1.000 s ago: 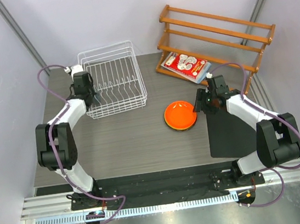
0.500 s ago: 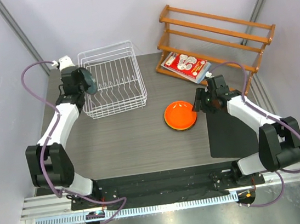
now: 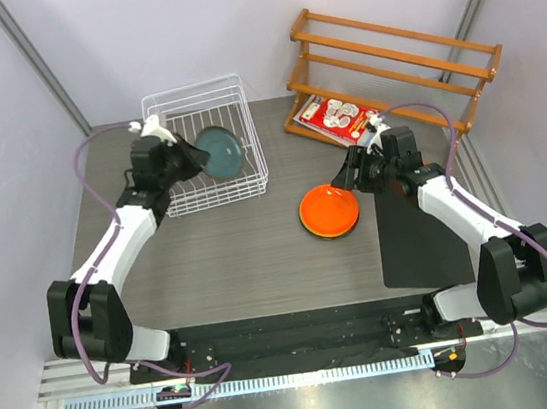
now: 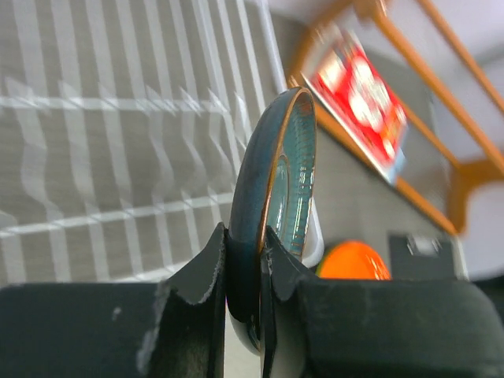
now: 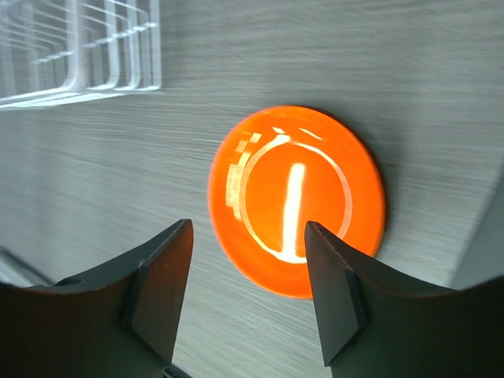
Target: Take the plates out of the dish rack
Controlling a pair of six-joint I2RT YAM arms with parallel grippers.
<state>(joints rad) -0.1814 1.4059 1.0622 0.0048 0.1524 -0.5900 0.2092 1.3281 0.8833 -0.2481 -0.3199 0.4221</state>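
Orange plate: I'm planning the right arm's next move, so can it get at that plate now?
Probably yes. The right gripper is open and aimed at the orange plate, which lies flat on the table with nothing over it.

No legible text, red-and-white pack (image 3: 340,119) on the orange shelf (image 3: 391,63) shows only unreadable patterning

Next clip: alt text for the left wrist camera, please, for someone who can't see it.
The left gripper is shut on the rim of a dark teal plate, held on edge, with the wires of the white dish rack behind it. Further off, blurred, are an orange plate and a red-and-white pack on a wooden shelf.
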